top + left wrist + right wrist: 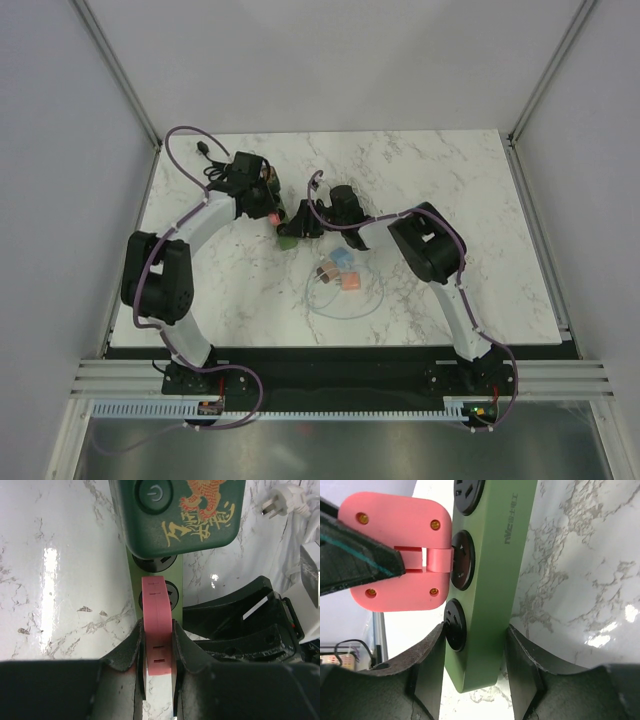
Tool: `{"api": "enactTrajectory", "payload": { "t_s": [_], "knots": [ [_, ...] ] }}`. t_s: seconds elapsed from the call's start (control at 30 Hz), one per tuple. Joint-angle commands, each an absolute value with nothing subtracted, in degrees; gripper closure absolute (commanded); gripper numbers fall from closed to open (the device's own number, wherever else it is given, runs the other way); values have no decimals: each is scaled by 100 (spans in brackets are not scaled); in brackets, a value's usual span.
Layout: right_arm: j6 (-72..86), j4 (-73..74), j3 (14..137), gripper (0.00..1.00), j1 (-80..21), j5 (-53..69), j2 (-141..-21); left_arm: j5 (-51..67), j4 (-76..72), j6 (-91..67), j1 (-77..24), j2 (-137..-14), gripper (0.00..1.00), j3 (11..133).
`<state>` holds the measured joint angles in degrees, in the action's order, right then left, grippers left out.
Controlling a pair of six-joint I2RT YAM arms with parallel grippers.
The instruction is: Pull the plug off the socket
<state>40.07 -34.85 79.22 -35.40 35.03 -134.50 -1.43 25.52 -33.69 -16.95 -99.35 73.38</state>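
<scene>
The socket is a green power strip (492, 570) with round black outlets, its near end raised off the marble table (450, 200). A pink plug (395, 555) meets its middle outlet, and no prongs show. My left gripper (156, 627) is shut on the pink plug (156, 600), one finger on each flat side. My right gripper (475, 630) is closed around the strip's near end, with one finger on the outlet face and the other on the back. In the top view both grippers (272, 212) (318, 222) meet at the strip (288, 238).
A dark green adapter (182, 510) with a power button and a gold tiger print sits in the strip beyond the pink plug. A white plug and cable (280, 505) lie to the right. A thin looped cable with small orange and blue pieces (340, 275) lies nearer the bases.
</scene>
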Motion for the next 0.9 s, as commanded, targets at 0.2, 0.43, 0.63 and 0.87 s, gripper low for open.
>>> {"api": "enactTrajectory", "payload": {
  "t_s": [0.2,0.43,0.63,0.87],
  "knots": [
    [4718,-3093,8262,100,-3199,3137,-14203,26,1433,-3138,-1784,-8736,98,7119],
    [4852,-3366,8218,100,-3173,3234,-14247,194,1362,-3120,-1784,-8815,98,7102],
    [4386,-3252,8191,92,-3182,3217,-14098,97,1389,-3094,-1784,-8684,98,7084],
    [3807,-3023,8087,54,-3182,2858,-13817,596,1564,-3243,-1802,-8736,98,7066]
  ]
}}
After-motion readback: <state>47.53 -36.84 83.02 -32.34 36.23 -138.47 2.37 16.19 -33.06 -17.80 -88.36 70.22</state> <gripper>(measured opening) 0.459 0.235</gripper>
